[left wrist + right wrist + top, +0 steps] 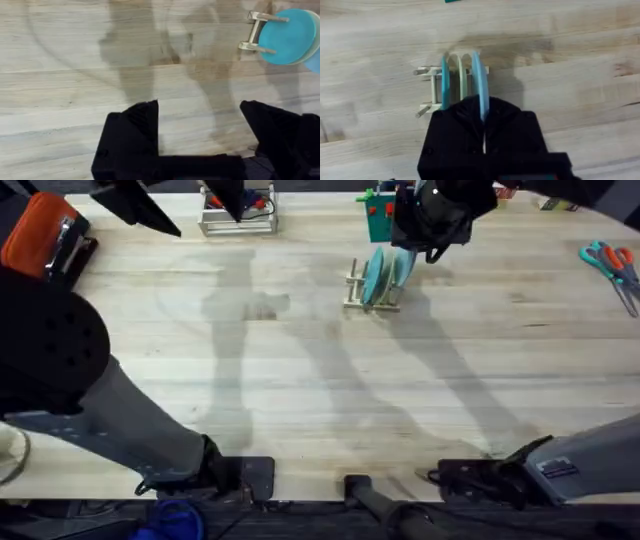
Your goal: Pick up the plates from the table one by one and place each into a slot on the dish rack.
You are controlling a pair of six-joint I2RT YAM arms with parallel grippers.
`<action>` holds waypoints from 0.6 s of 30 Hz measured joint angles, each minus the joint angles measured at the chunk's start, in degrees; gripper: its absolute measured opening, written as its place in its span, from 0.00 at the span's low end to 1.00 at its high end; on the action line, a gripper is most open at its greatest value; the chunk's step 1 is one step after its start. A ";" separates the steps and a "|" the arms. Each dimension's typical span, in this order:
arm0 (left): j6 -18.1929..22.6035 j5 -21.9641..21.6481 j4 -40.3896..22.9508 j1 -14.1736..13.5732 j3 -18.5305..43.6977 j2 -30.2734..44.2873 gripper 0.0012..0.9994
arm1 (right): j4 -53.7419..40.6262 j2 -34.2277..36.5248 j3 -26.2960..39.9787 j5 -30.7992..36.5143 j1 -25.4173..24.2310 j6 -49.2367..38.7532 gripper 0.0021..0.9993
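The small wooden dish rack point(368, 302) stands at the far middle of the table point(300, 380). A teal plate point(444, 85) and a cream plate point(462, 75) stand upright in its slots. Beside them a pale light blue plate point(479, 87) stands on edge at the rack's outer slot, and my right gripper point(483, 122) is shut on its rim from above. From overhead, the right gripper point(425, 242) hangs over the rack's right side. My left gripper point(200, 135) is open above bare wood, well short of the rack point(256, 31) and the teal plate point(287, 37).
A wire-frame tray point(237, 220) sits at the far edge, left of the rack. A teal-green object point(380, 215) stands just behind the rack. Scissors point(610, 260) lie at the far right. The left arm looms large and dark at the left.
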 joint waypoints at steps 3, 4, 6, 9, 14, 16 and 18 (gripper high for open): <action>-0.01 0.00 0.00 0.00 -0.02 0.00 0.99 | 0.04 -0.01 0.00 0.00 0.00 -0.13 0.03; 0.00 0.00 0.01 0.00 0.00 0.00 0.99 | 0.04 -0.01 0.00 0.00 0.00 -0.23 0.03; 0.00 0.00 0.00 0.00 0.00 0.00 0.99 | 0.04 0.42 0.00 0.00 0.00 -0.44 0.03; 0.00 -0.02 0.00 0.00 0.00 0.00 0.99 | 0.03 1.73 0.00 0.00 0.00 -0.47 0.03; 0.00 -0.02 0.00 0.00 -0.02 0.00 0.99 | 0.04 4.53 0.00 -0.22 0.00 -0.49 0.03; 0.00 -0.02 0.01 0.00 0.00 0.00 0.99 | 0.11 5.10 0.00 -0.24 0.00 -0.49 0.03; -0.01 -0.02 0.00 0.00 0.00 0.00 0.99 | 0.07 5.37 0.00 -0.36 0.00 -0.52 0.03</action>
